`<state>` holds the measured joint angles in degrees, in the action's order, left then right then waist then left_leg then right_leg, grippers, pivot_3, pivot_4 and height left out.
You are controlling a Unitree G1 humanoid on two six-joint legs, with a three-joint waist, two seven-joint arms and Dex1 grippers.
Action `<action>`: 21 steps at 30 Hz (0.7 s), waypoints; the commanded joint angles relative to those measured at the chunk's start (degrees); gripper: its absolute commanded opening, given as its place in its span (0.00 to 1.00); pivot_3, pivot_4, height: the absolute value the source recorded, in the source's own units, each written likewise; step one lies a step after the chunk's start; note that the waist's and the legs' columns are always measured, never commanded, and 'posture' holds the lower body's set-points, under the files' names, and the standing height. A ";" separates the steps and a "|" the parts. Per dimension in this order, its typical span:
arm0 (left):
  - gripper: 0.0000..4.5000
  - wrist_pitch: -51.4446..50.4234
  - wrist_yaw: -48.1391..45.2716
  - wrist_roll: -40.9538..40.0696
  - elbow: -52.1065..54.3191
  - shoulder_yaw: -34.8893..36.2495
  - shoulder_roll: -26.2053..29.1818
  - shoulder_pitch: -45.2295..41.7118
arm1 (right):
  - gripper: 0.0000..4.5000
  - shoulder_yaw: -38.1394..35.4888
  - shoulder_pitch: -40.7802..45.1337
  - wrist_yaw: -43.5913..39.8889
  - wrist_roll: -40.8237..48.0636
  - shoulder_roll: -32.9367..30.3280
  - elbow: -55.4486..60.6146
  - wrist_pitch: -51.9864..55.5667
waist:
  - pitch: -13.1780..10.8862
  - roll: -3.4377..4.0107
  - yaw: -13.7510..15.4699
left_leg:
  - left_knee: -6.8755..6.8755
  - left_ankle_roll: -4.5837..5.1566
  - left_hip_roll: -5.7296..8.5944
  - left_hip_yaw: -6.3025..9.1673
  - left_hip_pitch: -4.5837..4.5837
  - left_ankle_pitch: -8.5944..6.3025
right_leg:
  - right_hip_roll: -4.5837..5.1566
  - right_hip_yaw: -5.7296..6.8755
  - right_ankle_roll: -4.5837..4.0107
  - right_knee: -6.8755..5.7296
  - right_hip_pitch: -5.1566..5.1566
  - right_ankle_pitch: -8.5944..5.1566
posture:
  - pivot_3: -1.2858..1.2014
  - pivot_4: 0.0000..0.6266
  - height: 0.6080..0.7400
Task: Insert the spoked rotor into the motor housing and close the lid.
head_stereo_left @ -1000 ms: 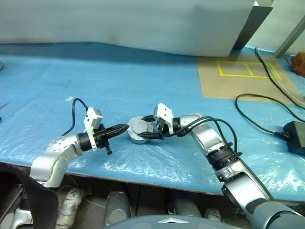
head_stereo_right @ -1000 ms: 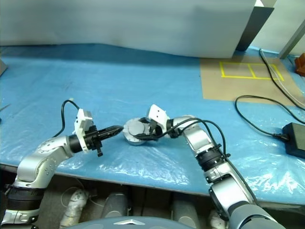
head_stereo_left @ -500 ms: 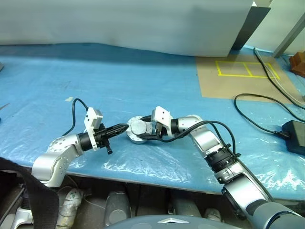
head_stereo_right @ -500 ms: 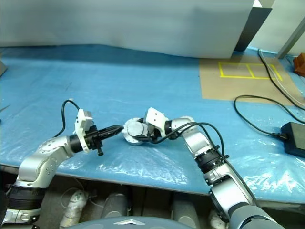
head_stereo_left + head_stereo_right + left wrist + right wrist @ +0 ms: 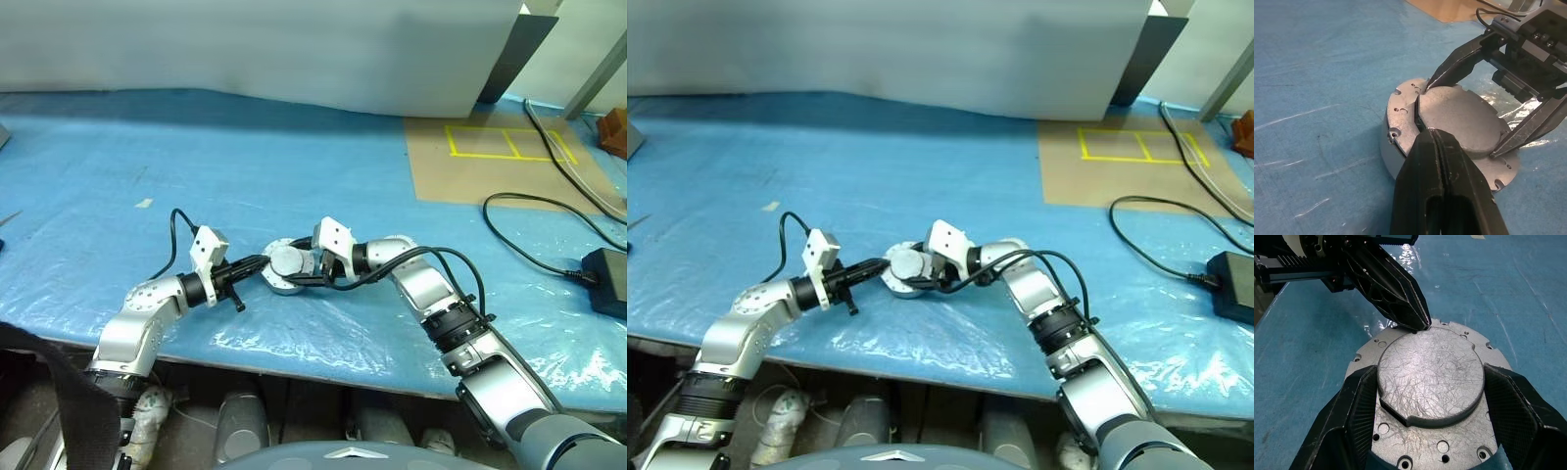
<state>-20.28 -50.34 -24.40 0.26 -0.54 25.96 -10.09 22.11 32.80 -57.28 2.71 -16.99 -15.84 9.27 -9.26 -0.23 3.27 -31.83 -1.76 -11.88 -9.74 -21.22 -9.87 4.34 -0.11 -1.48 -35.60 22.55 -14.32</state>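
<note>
Around my work area: tarp, cardboard, cables.

I see a blue plastic sheet [image 5: 245, 166] covering the table, a brown cardboard panel [image 5: 490, 166] with yellow tape rectangles [image 5: 509, 142] at upper right, a black cable [image 5: 529, 245] looping to a black power brick [image 5: 607, 279] at the right edge, and a white board [image 5: 265, 49] across the top.
</note>
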 commanded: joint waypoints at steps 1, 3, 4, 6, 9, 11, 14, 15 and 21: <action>0.00 1.56 -0.97 2.04 -1.62 -1.96 -0.09 0.31 | 0.66 0.02 -1.68 0.83 -2.01 -2.09 -1.85 2.40 | 0.00 0.00 0.20 | 0.07 0.00 0.00 0.00 0.05 0.00 | 0.01 -0.01 0.13 0.06 -0.05 -0.07 | 0.52 0.24 1.00; 0.00 2.42 -1.39 3.10 -2.08 -2.78 0.10 0.62 | 0.66 -0.15 -1.69 0.32 -1.45 -2.24 -1.02 2.76 | 0.01 0.00 0.51 | 0.18 0.00 0.01 0.00 0.15 0.00 | 0.01 -0.03 0.15 0.15 -0.13 -0.08 | 0.52 0.24 1.00; 0.00 2.68 -1.63 3.45 -2.09 -3.14 0.28 0.69 | 0.66 -0.22 -1.65 -0.03 -1.08 -2.29 -0.29 3.11 | 0.03 -0.01 0.68 | 0.23 0.00 0.02 0.00 0.17 0.00 | 0.01 -0.03 0.18 0.18 -0.14 -0.10 | 0.52 0.24 1.00; 0.00 2.98 -1.98 3.68 -2.07 -3.50 0.42 0.71 | 0.66 -0.33 -1.40 -0.31 -0.68 -2.27 1.13 3.74 | 0.05 -0.01 0.77 | 0.37 0.00 0.02 -0.01 0.17 0.00 | 0.01 -0.01 0.13 0.26 -0.14 -0.07 | 0.52 0.24 1.00; 0.00 2.97 -2.08 3.70 -2.46 -3.66 0.15 0.19 | 0.82 -0.98 -0.36 1.30 -1.20 -1.69 2.56 1.09 | 0.05 0.00 0.78 | 0.57 -0.01 0.03 -0.03 0.16 0.01 | 0.00 0.01 -0.08 0.43 -0.13 0.05 | 0.52 0.24 1.00; 0.00 2.98 -2.19 3.80 -2.85 -3.71 0.04 -0.30 | 0.96 -1.37 0.10 2.26 -1.40 -1.41 3.19 -0.58 | 0.05 0.00 0.81 | 0.59 -0.10 0.03 -0.05 0.09 0.07 | -0.01 0.02 -0.09 0.53 -0.10 0.05 | 0.52 0.24 1.00; 0.00 2.83 -2.22 3.88 -3.28 -3.78 -0.17 -1.03 | 0.98 -1.84 0.64 3.45 -2.15 -2.00 5.52 -1.41 | 0.05 0.00 0.76 | 0.62 -0.19 0.03 -0.08 0.00 0.12 | -0.01 0.03 -0.09 0.73 -0.10 0.06 | 0.52 0.24 1.00; 0.00 2.79 -2.19 3.89 -3.39 -3.76 -0.26 -1.20 | 0.98 -1.89 0.65 3.17 -2.21 -2.36 6.26 -1.58 | 0.05 0.00 0.75 | 0.62 -0.20 0.03 -0.08 -0.02 0.12 | -0.01 0.03 -0.09 0.76 -0.09 0.06 | 0.52 0.24 1.00; 0.00 2.56 -2.65 3.91 -3.58 -3.84 -0.17 -1.53 | 0.98 -6.43 0.08 0.07 5.19 -4.60 15.17 7.23 | 0.04 0.00 0.82 | 0.61 -0.26 0.09 -0.09 -0.44 0.16 | -0.07 0.12 -0.05 0.78 0.29 0.08 | 0.52 0.24 1.00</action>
<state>-16.73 -52.57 -21.44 -2.29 -2.78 25.85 -12.11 17.76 32.59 -56.54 4.94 -21.36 -4.26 14.52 -9.22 -0.23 4.08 -31.22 -2.02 -11.79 -9.83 -21.66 -9.71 4.27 0.02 -1.53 -34.83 22.84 -14.24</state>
